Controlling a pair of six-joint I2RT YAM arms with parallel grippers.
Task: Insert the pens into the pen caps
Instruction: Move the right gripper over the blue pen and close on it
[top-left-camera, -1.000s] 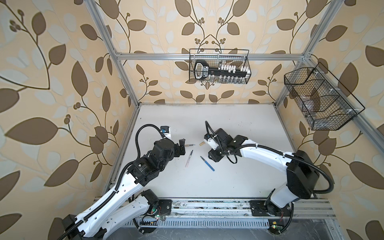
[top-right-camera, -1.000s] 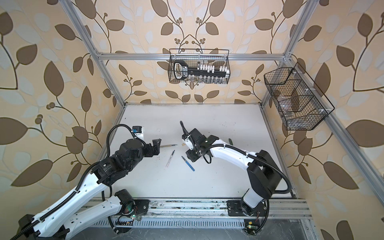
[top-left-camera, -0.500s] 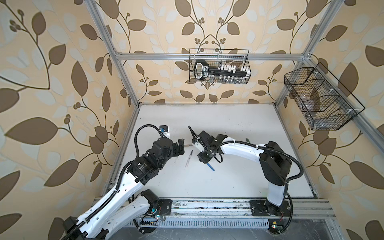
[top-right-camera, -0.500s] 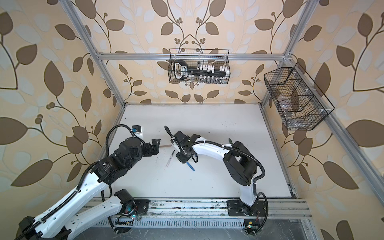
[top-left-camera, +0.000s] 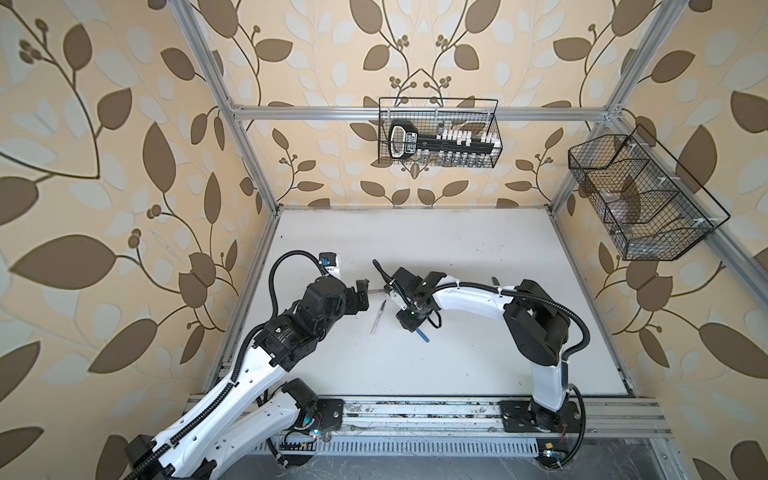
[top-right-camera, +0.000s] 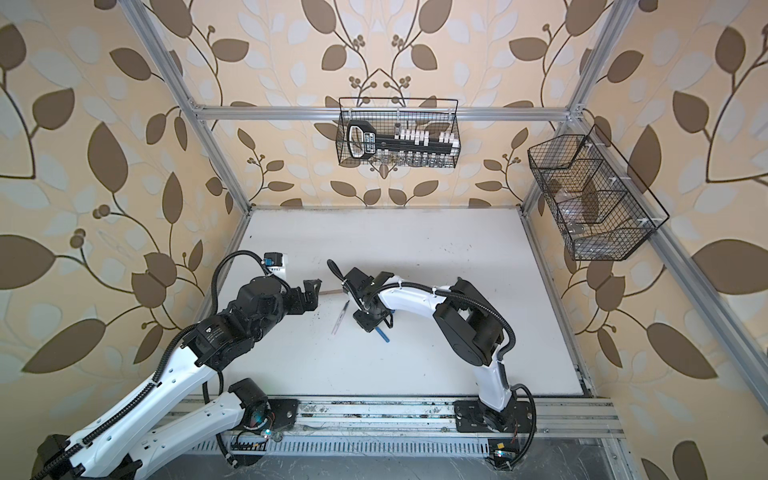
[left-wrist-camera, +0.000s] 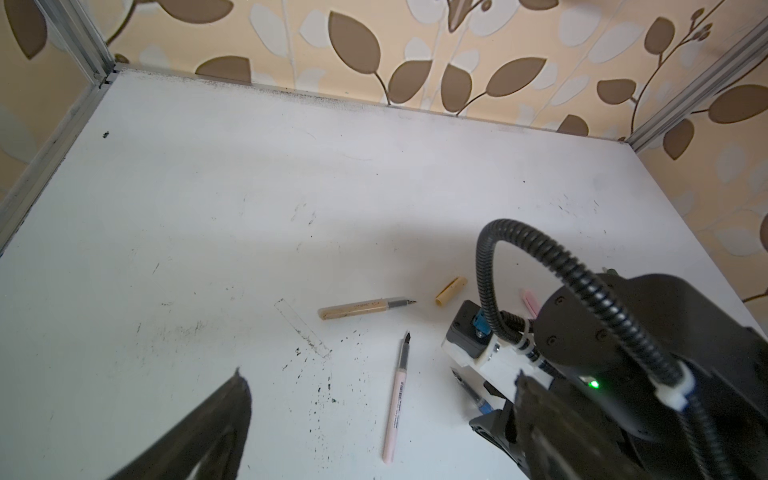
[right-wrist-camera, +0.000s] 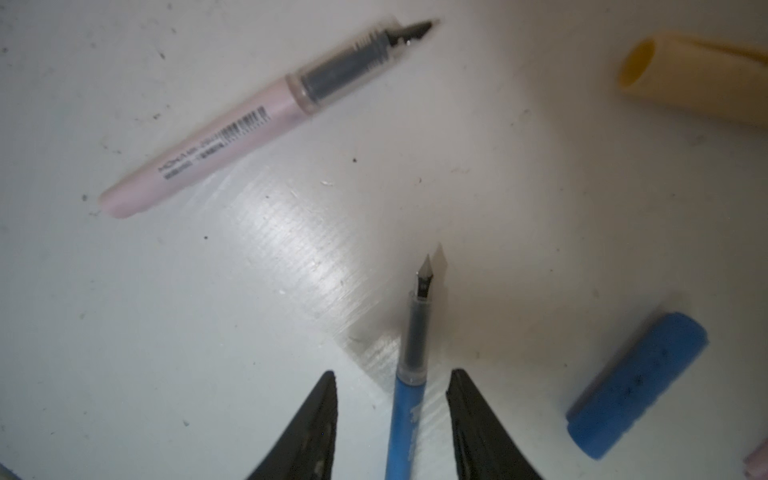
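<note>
**Blue pen** (right-wrist-camera: 409, 374): lies flat on the bench (top-left-camera: 457, 374), uncapped, nib bare. It sits in the gap of the right hand (right-wrist-camera: 392, 372), with one black finger (right-wrist-camera: 307, 432) on each side of the barrel, just behind the clear grip section. Bench surface shows between the barrel and each finger, so the hand is apart and not clamped on the pen. In both top views the hand stands directly over the pen. Only the barrel's tail shows, at 5 o'clock of the hand.

**Blue cap** (right-wrist-camera: 636, 386): on the bench beside the pen, outside one finger and apart from both.

**Tan cap** (right-wrist-camera: 698, 79): farther out than the blue cap, with its open mouth in view.

**Pink pen** (top-left-camera: 377, 319): uncapped, near the right hand at its 9 o'clock, nib toward 1 o'clock, apart from the blue pen.

**Tan pen** (left-wrist-camera: 357, 308): uncapped, at 10 o'clock of the right hand, between the two hands. Its nib points at the tan cap, with a short gap between them.

**Pink cap** (left-wrist-camera: 531, 301): only one end shows past the right arm.

**Dark green piece** (top-left-camera: 495, 281): at 2 o'clock of the right hand, beside the forearm. It is too small to tell whether it is a pen or a cap.

**Left hand** (top-left-camera: 365, 296): at 9 o'clock of the right hand, spread wide and holding nothing. The tan pen lies near it at its 3 o'clock.
</note>
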